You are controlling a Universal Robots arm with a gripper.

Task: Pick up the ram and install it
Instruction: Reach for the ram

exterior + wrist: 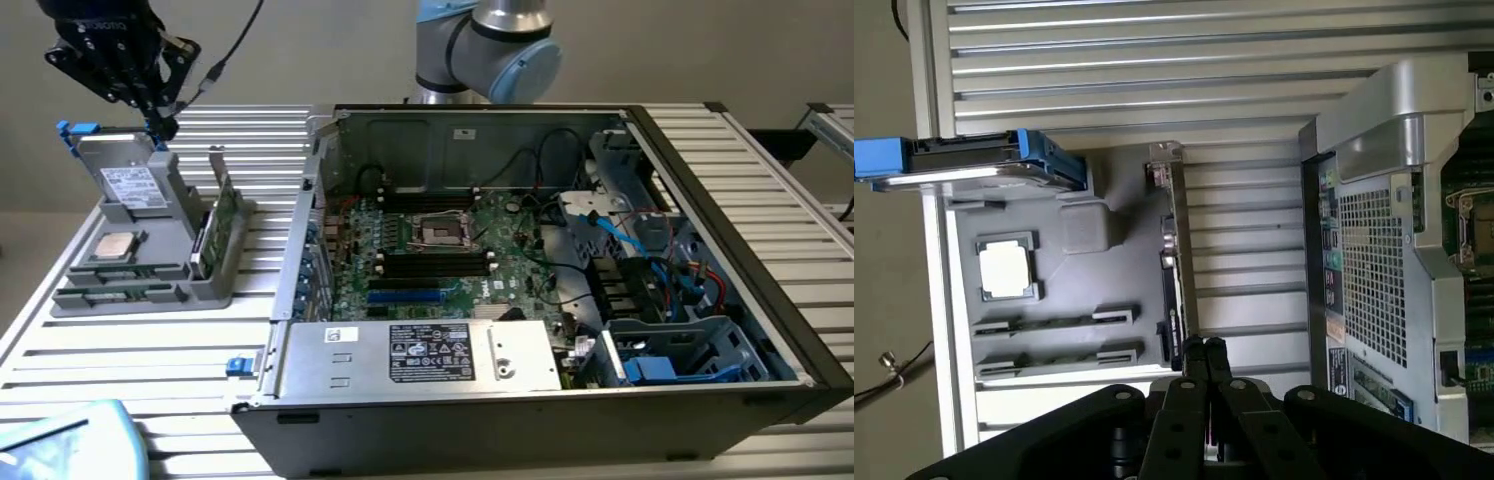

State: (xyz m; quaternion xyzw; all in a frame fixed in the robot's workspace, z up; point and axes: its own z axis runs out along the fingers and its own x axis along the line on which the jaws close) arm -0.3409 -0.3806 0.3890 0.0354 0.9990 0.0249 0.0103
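Two ram sticks lie on edge in the slots of a grey holder tray (80, 300) on the exterior view's left: one ram stick (104, 271) (1052, 322) and a second ram stick (118, 294) (1057, 357) beside it. They are thin, green and narrow. My gripper (160, 125) (1202, 347) hangs high above the tray's far end, near the upright drive. It is well apart from the ram, and its fingers are shut together on nothing. Black memory slots (434, 265) sit on the motherboard (454, 240) inside the open computer case.
The tray also holds a square silver processor (118, 244) (1006, 268), a drive with blue rails (127, 180) (964, 160), and a taller green card with a metal bracket (220, 215) (1174, 250). The computer case (747, 300) fills the exterior view's right, with a power supply (427, 355) at its front.
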